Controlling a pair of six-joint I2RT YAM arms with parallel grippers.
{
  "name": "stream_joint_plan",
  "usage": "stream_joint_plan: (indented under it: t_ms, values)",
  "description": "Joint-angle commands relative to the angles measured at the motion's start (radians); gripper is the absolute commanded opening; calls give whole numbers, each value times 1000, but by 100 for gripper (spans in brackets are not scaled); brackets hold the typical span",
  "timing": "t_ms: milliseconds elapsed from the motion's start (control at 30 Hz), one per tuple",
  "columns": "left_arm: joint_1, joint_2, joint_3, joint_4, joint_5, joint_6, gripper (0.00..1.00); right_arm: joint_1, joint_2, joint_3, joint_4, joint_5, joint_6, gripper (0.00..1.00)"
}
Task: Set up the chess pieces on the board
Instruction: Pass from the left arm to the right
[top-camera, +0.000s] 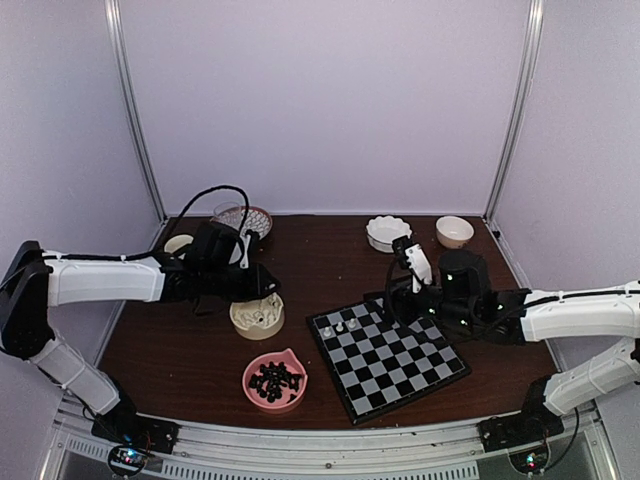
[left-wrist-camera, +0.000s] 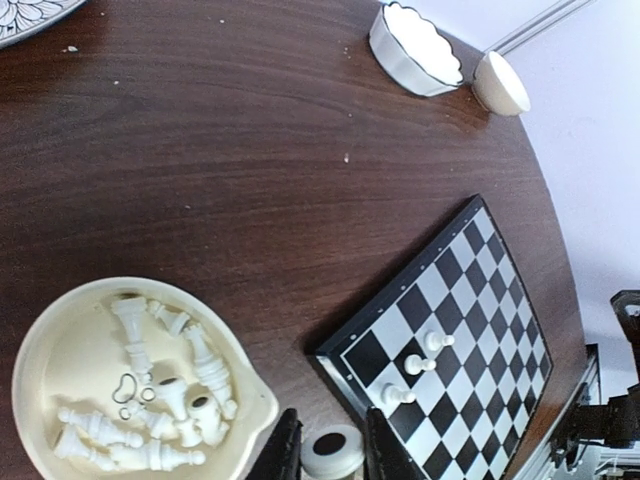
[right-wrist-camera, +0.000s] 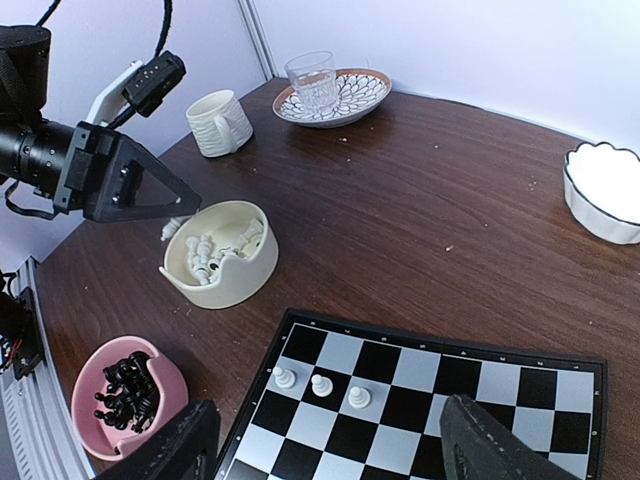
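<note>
Right now the left gripper (left-wrist-camera: 331, 447) is pinched narrow on one white chessman (left-wrist-camera: 332, 456), seen end-on as a small round disc between the dark fingers. It hangs just by the rim of the cream bowl (left-wrist-camera: 40, 330). That bowl holds a loose heap of white pieces (left-wrist-camera: 150, 400), most of them lying on their sides.

Nearer the arms' bases sits the pink bowl (right-wrist-camera: 88, 408), well filled with black pieces (right-wrist-camera: 128, 390) in a tangle.

On the board (right-wrist-camera: 470, 385), which lies to the right of both bowls, three white pawns (right-wrist-camera: 322, 385) stand upright in a row on adjoining squares, close to the corner nearest the cream bowl.

Over the board's far edge, the right gripper (right-wrist-camera: 330, 432) has its fingers spread wide, with nothing between them.

At the back of the table (left-wrist-camera: 200, 150) a scalloped white bowl (top-camera: 388, 232) and a small cream cup-like bowl (top-camera: 455, 231) stand side by side, near but apart. At the back left a clear glass (right-wrist-camera: 310, 80) stands upright on a patterned plate (right-wrist-camera: 362, 88), and a pale mug (right-wrist-camera: 220, 122) sits just beside the plate.
</note>
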Motion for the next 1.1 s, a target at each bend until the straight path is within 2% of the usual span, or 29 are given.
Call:
stream_joint_plan:
  t_ms: [0,133,467,867,1067]
  values:
    - [-47,15,30,107,-14,-138,6,22,-8,14,33,-8,-3,79]
    - [-101,53,34,190,-53,-245,7,36,-11,6,40,5,-3,79]
    - [-203,150,87,323,-97,-385,7,53,12,0,68,18,-6,78]
    - [-280,233,105,480,-110,-488,7,63,76,16,84,20,-11,76]
    - [-309,249,112,503,-150,-503,7,64,104,29,84,1,-16,75]
